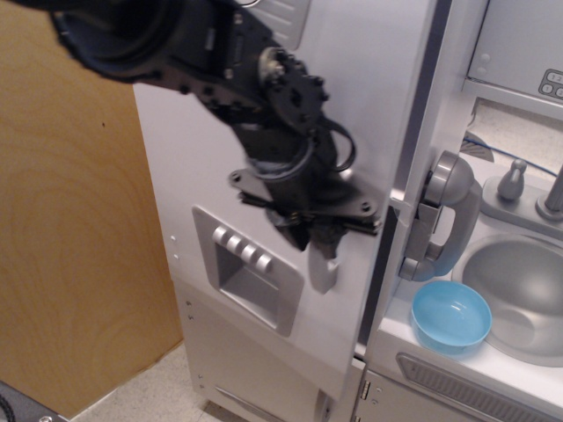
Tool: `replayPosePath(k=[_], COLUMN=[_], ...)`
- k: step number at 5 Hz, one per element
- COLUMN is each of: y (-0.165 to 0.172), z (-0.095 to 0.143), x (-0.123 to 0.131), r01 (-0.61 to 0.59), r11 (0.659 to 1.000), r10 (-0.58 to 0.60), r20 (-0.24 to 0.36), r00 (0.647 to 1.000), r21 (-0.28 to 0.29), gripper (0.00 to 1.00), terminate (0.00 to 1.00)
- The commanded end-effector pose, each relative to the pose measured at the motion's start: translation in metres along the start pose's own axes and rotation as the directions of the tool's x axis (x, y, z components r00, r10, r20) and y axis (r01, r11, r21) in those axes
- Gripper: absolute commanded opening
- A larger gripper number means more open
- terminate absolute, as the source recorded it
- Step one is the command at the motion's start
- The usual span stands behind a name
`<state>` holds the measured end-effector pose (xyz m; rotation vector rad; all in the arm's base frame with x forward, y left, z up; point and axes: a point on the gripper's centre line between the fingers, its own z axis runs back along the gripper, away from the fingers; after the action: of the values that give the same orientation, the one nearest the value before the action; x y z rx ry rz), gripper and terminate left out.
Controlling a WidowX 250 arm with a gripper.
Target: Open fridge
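Observation:
The tall light-grey fridge [202, 167] fills the middle of the view. Its large upper door stands swung out a little, with a dark gap along its right edge. The inset dispenser panel [248, 271] with its row of buttons sits on the door's lower left. My black gripper [315, 239] is shut on the door's vertical silver bar handle [323, 271]; only the handle's lower end shows below the fingers. The arm comes in from the upper left and hides the handle's upper part.
The smaller lower door [255, 369] is shut below. A grey toy phone handset [442, 220] hangs on the cabinet side to the right. A light-blue bowl [450, 316] sits on the counter beside a grey sink [523, 290] with a faucet [554, 189]. A wooden panel [70, 220] stands at the left.

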<state>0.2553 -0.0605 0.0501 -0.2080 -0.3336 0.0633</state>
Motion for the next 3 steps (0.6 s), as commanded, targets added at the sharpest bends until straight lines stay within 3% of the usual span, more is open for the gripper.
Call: replayPosePath(k=[1, 2, 3], y=[0.005, -0.012, -0.038], z=[0.016, 0.006, -0.004], x=[-0.014, -0.027, -0.031], r01=[0.210, 0.356, 0.442], r11=[0.977, 0.930, 0.897], r10=[-0.199, -0.329, -0.424], r20=[-0.191, -0.216, -0.263], r00=[0.961, 0.919, 0.867], r21=[0.042, 0.096, 0.014], gripper=[1.00, 1.00, 1.00], terminate=[0.00, 0.00, 0.00])
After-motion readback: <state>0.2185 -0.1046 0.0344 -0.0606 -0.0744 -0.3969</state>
